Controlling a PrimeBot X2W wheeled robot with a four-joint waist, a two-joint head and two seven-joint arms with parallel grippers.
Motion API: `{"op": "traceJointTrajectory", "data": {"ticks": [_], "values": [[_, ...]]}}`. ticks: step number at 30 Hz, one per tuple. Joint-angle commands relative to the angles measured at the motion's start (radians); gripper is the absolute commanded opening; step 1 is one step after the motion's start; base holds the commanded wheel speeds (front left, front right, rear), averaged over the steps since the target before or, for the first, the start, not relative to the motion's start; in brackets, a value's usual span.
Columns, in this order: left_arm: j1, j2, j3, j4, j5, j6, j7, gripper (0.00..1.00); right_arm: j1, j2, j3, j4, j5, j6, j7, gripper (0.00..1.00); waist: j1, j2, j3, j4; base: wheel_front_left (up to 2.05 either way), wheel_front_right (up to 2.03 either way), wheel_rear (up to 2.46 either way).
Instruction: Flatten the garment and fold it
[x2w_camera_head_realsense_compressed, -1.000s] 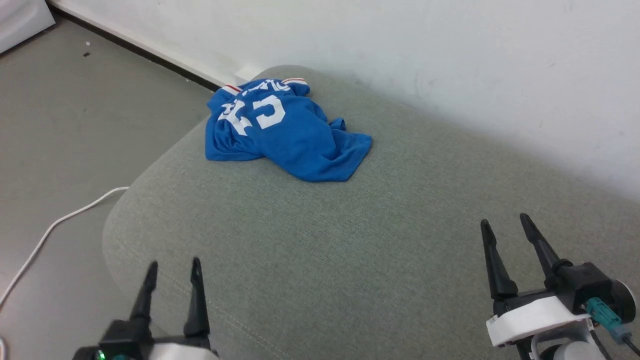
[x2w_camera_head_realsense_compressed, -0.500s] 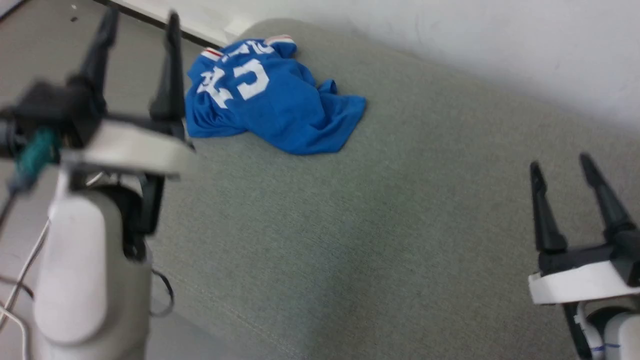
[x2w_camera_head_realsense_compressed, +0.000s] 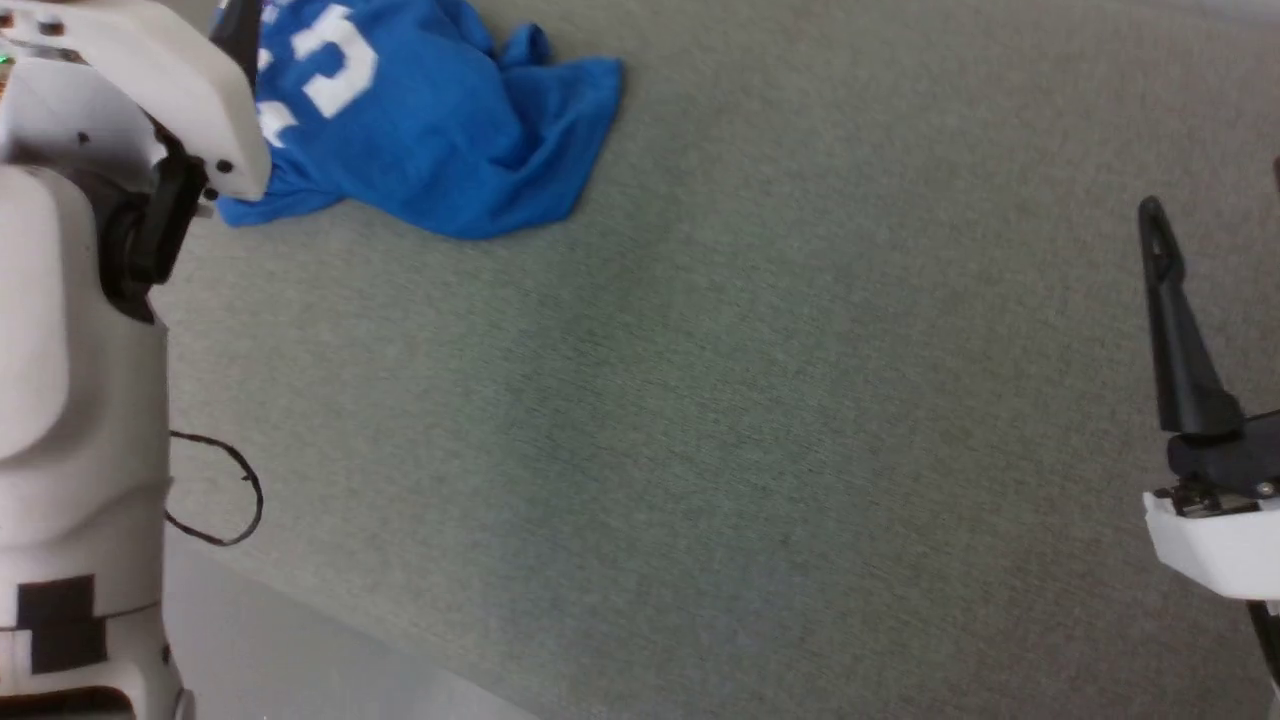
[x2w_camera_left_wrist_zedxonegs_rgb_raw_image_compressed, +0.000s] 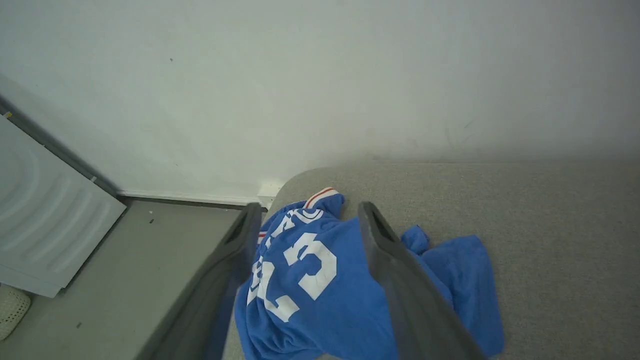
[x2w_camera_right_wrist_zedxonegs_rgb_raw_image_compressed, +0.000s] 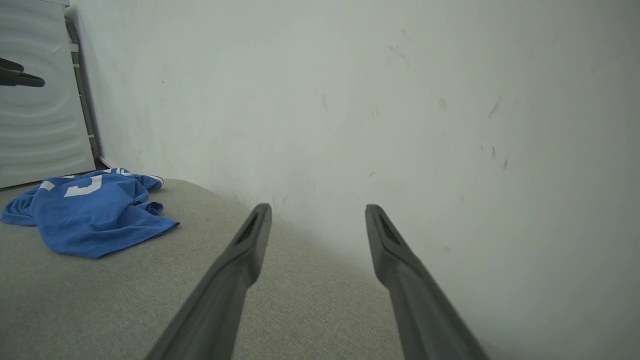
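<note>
The head camera looks steeply down on the grey cushion, the blue shirt at its top left. The left wrist camera aims along the left pincer, down at that shirt from nearby. The right wrist camera sits low and farther off, facing the wall along the right pincer, shirt at left. All three share shirt and cushion.

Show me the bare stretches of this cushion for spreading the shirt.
Bare: the wide grey cushion between the garment and the right gripper, back to the wall. Crowded: the left end, where the crumpled garment lies, left gripper pointing at it.
</note>
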Motion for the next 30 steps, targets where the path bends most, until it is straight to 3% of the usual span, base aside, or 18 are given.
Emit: {"op": "traceJointTrajectory", "data": {"ticks": [1,8,13,23,24,25,26,30], "values": [[-0.016,0.013,0.011,0.031,-0.015,-0.005,0.024,1.00,-0.019,-0.012,-0.003,-0.023,0.009,-0.001,0.013,1.00,-0.0004,0.0000,0.131,-0.096,0.00,0.00,0.00],[0.002,0.033,0.048,0.146,-0.055,0.022,0.122,1.00,-0.035,-0.048,-0.025,-0.107,0.031,-0.001,0.065,1.00,-0.0004,0.0000,0.190,-0.140,0.00,0.00,0.00],[0.029,0.008,0.073,0.186,-0.078,0.069,0.129,1.00,-0.024,-0.066,-0.042,-0.131,0.048,-0.001,0.085,1.00,-0.0004,0.0000,0.213,-0.154,0.00,0.00,0.00],[0.055,-0.006,0.057,0.265,-0.077,0.092,0.128,1.00,-0.011,-0.078,-0.049,-0.155,0.063,-0.001,0.099,1.00,-0.0004,0.0000,0.239,-0.171,0.00,0.00,0.00],[0.055,-0.004,0.054,0.271,-0.077,0.090,0.131,0.94,-0.012,-0.079,-0.049,-0.155,0.064,-0.001,0.099,1.00,-0.0004,0.0000,0.241,-0.172,0.00,0.00,0.00],[0.055,0.000,0.051,0.274,-0.075,0.088,0.128,0.28,-0.013,-0.080,-0.050,-0.156,0.065,-0.001,0.100,1.00,-0.0004,0.0000,0.242,-0.173,0.00,0.00,0.00],[0.055,0.006,0.047,0.277,-0.071,0.084,0.124,0.00,-0.015,-0.080,-0.050,-0.155,0.066,-0.001,0.100,1.00,-0.0004,0.0000,0.242,-0.174,0.00,0.00,0.00],[0.042,0.033,0.048,0.274,-0.066,0.079,0.100,0.00,-0.025,-0.072,-0.048,-0.140,0.070,-0.001,0.088,1.00,-0.0004,0.0000,0.222,-0.176,0.00,0.00,0.00]]}}
